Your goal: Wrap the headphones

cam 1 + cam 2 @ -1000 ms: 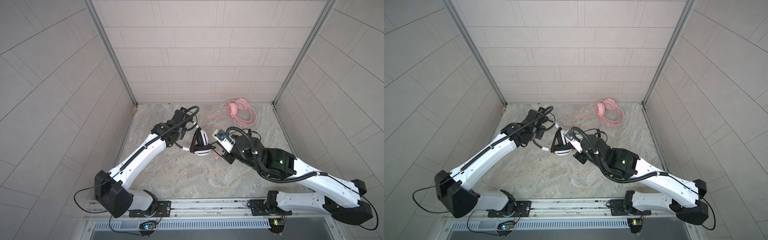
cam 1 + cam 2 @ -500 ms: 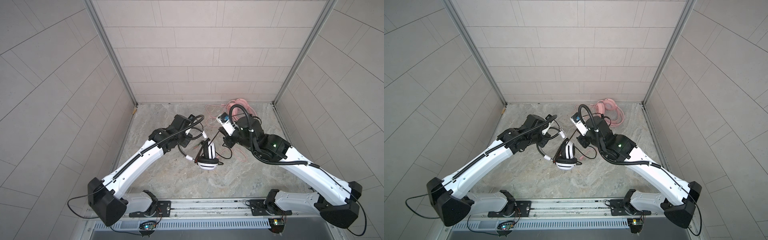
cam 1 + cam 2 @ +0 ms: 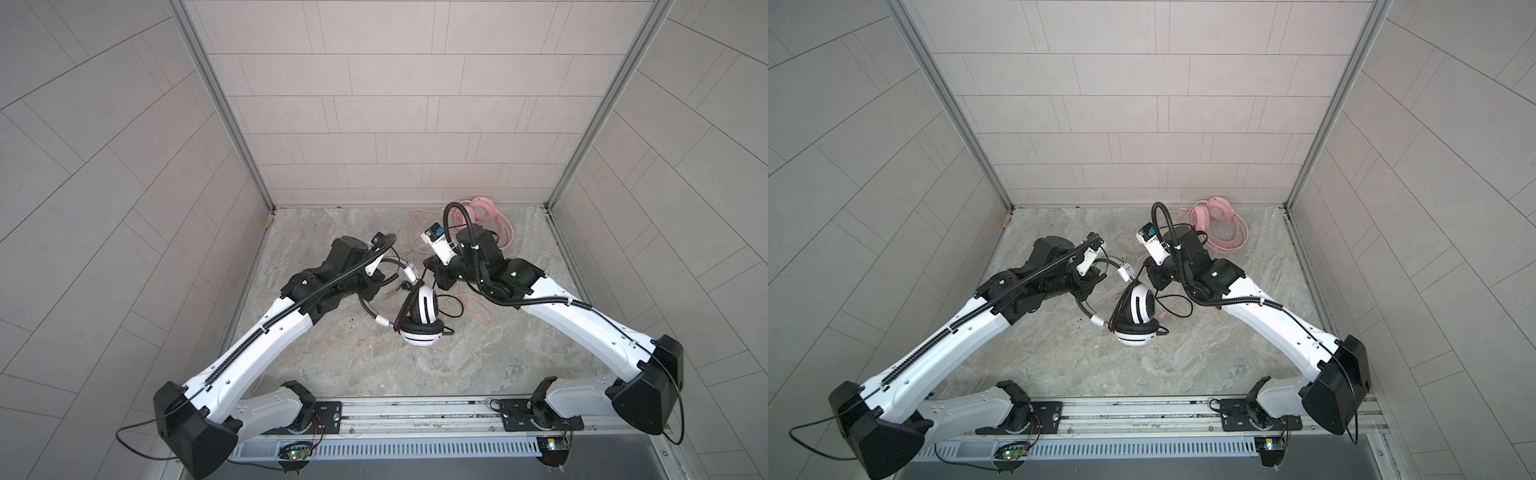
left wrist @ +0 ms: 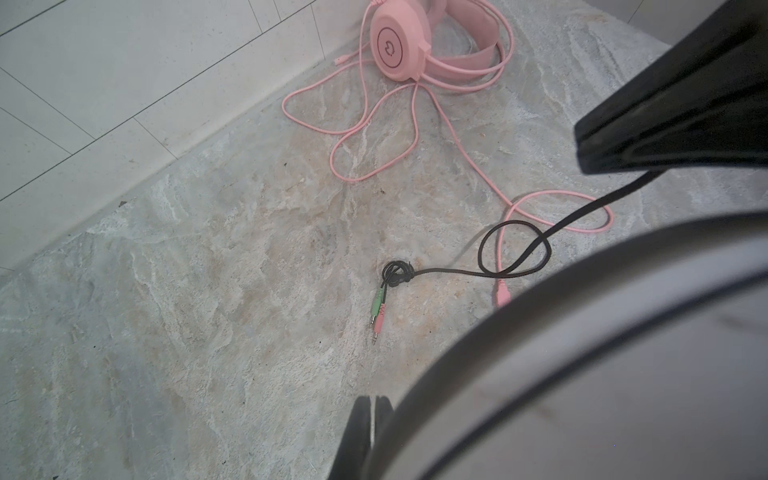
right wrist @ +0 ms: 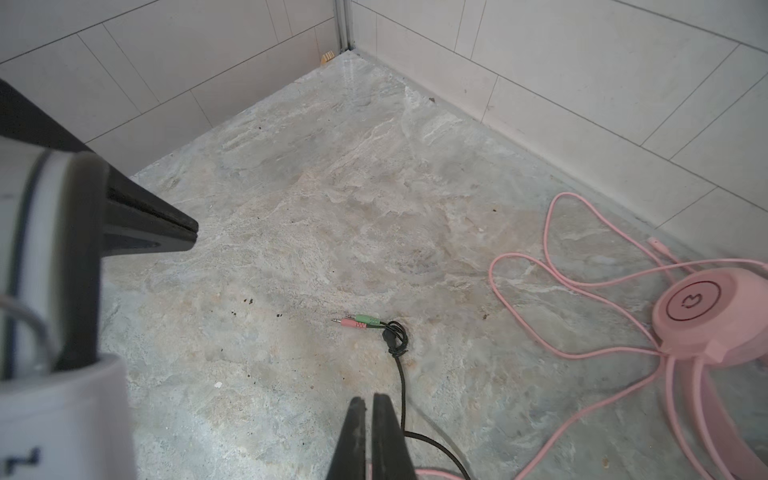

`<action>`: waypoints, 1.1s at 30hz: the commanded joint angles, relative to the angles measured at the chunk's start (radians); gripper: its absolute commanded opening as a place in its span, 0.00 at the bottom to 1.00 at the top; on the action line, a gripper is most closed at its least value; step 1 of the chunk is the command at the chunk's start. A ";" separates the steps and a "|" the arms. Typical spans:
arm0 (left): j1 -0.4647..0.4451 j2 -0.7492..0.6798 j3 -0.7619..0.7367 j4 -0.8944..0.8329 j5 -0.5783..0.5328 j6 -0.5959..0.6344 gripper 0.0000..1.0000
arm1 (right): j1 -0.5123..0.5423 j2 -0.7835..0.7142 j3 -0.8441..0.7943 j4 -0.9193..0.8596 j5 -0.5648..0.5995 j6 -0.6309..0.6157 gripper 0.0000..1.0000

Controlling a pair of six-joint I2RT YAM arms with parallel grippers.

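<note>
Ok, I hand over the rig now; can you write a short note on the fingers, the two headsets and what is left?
Left gripper: fingers shut on the headband of the white-and-black striped headset.
Right gripper: shut, apparently pinching that headset's thin black cable; its green and pink plugs lie on the marbled table.
All-pink plastic headset lies near the back wall, its pink cable sprawled loose.
Done: black cable partly wrapped around its headset. Left: the rest of it, and the pink cable.

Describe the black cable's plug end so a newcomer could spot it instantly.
On the marbled stone floor, in front of the pink headset by the back wall, the black cable ends in a small knotted coil. Two slim jacks stick out, one green, one pink; the pink cable nearby has neither.
</note>
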 commanded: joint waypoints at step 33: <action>0.174 -0.059 0.010 0.153 0.586 -0.225 0.00 | -0.113 0.267 -0.208 0.603 -0.374 0.294 0.29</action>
